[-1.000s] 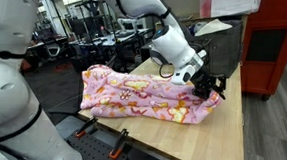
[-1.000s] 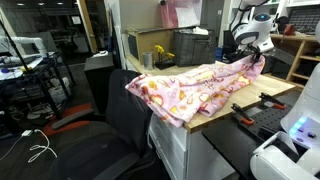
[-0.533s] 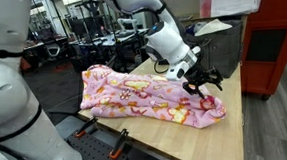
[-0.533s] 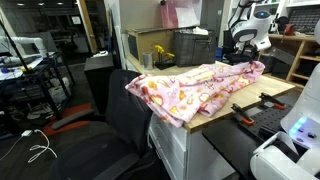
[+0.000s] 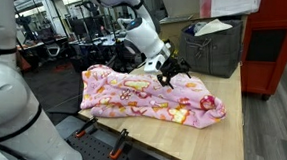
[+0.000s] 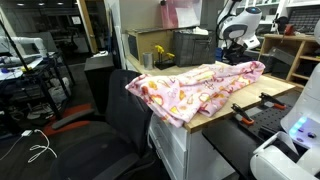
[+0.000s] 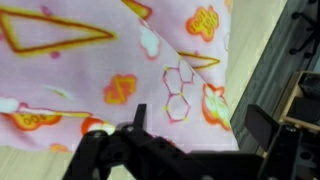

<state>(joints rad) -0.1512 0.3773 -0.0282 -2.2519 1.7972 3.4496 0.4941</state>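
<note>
Jaws spread wide, holding nothing, hovering just over pink blanket (image 5: pixel 143 95) near its 12 o'clock edge. Blanket lies crumpled across wooden desk (image 5: pixel 228 133), 9 o'clock end draping off the desk in an exterior view (image 6: pixel 165 98).

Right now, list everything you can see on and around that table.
cloth: one, pink with yellow and orange prints, spread over the table, one end hanging off its edge.
table: one, light wood, under the cloth.
bin: one, grey, behind the cloth at the table's far end.
cabinet: one, red, beyond the table.
clamps: two, black with orange grips, at the table's near edge.
chair: one, black, beside the hanging end of the cloth.
arm: one, white, reaching over the cloth.
hand: one, black, open, just above the cloth, holding nothing.
</note>
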